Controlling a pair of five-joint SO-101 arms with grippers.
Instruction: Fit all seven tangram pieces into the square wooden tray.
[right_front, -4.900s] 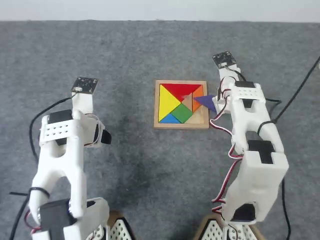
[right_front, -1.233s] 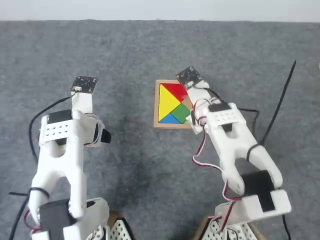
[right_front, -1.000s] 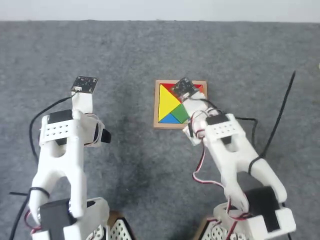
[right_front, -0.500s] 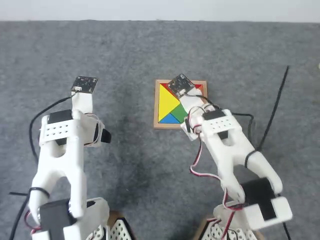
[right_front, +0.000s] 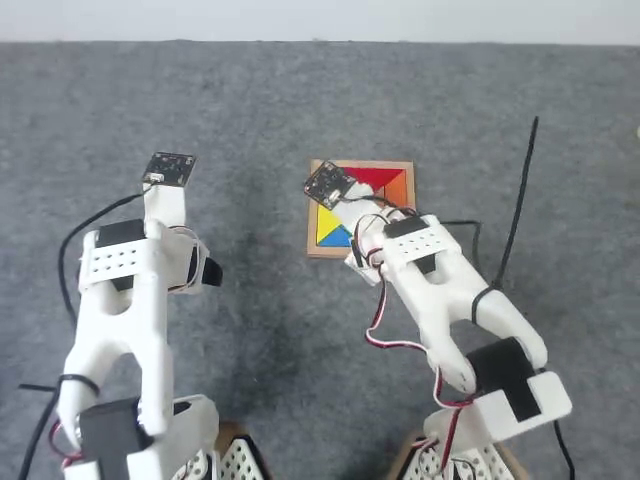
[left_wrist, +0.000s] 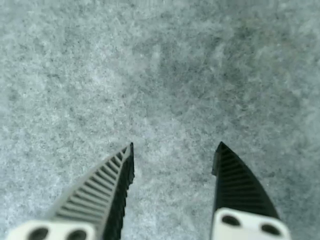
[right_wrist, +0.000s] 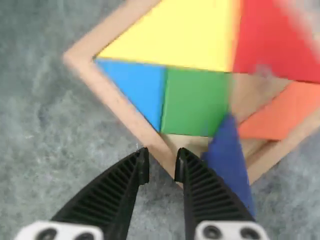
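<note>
Your right gripper appears in the right wrist view with its jaws nearly together, a thin gap between them and nothing pinched. The tips sit over the rim of the square wooden tray, close to one of its corners. Inside, the green piece lies between the blue piece and a patch of bare wood. The yellow piece and the red piece lie beyond them, and the orange piece runs along the neighbouring rim. The dark blue piece lies just beside one finger, outside the jaws, tilted and crossing over the rim (it is not lying flat inside).

In the left wrist view, your left gripper is spread wide, holding nothing, above bare grey mat.

From the high view, the tray sits on the mat's far half, a little right of its middle. The right arm stretches over the tray's near edge and left side, covering much of it. Red shows along the far edge, orange at the far right corner, yellow and blue at the near left corner. The left arm stands well apart, toward the mat's left edge.
</note>
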